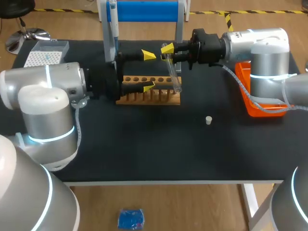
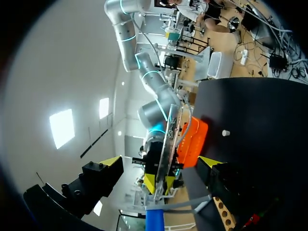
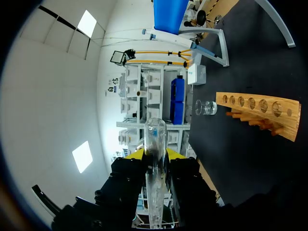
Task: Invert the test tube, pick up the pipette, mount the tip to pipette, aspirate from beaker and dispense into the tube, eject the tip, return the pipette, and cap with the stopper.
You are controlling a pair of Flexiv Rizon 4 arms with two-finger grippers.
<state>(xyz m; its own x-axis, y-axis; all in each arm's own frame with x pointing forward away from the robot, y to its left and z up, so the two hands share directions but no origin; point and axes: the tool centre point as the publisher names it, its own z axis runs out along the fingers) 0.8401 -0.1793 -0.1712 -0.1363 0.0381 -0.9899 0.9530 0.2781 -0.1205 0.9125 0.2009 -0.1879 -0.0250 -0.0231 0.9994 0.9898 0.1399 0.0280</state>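
Observation:
My right gripper (image 1: 167,50) is shut on a clear test tube (image 1: 172,74), held slanted above the wooden rack (image 1: 149,98). In the right wrist view the tube (image 3: 156,144) stands out between the yellow tips of that gripper (image 3: 155,154), rounded end away from the fingers. My left gripper (image 1: 148,71) is wide open just left of the tube, facing it and touching nothing. From the left wrist view, the left gripper (image 2: 159,161) straddles empty air, with the tube (image 2: 168,139) ahead of it. A small white stopper (image 1: 208,120) lies on the mat. A glass beaker (image 3: 208,108) sits beyond the rack (image 3: 260,108).
A blue pipette stand (image 1: 144,12) rises behind the rack at the back. A white tip box (image 1: 45,53) sits at the far left corner. An orange tray (image 1: 255,103) lies under my right arm. The black mat (image 1: 144,149) covers the table's front.

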